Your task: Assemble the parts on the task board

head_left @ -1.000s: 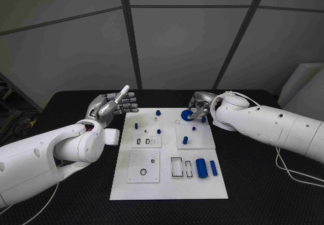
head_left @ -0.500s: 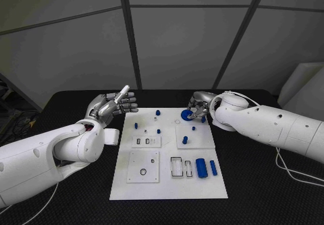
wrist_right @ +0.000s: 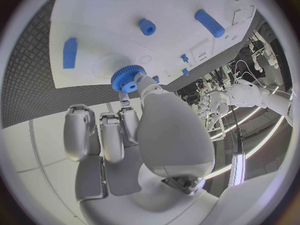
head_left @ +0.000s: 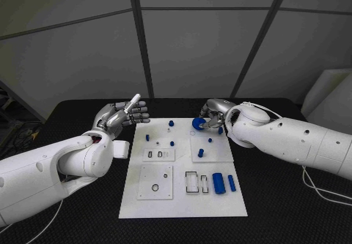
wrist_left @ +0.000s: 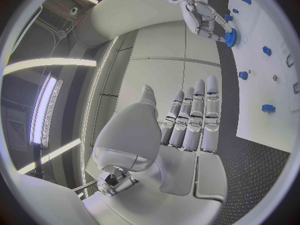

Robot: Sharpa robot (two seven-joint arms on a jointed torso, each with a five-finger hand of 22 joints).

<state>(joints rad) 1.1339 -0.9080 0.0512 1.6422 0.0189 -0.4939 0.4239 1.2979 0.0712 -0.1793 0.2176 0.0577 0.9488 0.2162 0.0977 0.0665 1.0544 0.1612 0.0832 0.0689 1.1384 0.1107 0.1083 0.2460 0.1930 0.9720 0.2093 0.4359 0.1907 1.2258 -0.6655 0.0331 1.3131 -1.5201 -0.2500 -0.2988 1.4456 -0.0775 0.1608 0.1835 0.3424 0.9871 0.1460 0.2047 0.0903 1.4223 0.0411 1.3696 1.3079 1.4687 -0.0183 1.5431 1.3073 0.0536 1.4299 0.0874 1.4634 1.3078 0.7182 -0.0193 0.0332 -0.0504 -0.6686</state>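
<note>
Head view: the right hand (head_left: pixel 213 115), silver and many-fingered, hangs over the far right corner of the flat white task board (head_left: pixel 183 203) with its fingers pinched on a small blue toothed gear (head_left: pixel 199 123).
Head view, left: the left hand (head_left: pixel 122 114) is raised beside the board's far left corner, fingers straight and close together, holding nothing.
Head view, parts: blue pegs (head_left: pixel 172 122) stand near the gear; two blue cylinders (head_left: pixel 218 182) lie at the near right, on the white board.
Left wrist view: the left hand's flat fingers (wrist_left: pixel 197 116) are bare; the gear (wrist_left: pixel 231 37) sits in the other hand, at the board's edge.
Right wrist view: the gear (wrist_right: pixel 127 78) is gripped at the fingertips, its flat face turned to the board, beside a round white seat (wrist_right: pixel 109 65).
Key relation: the seat lies just past the fingertips, so the right hand is nearer; it is lifting the gear; whether gear and board touch, cannot tell.
</note>
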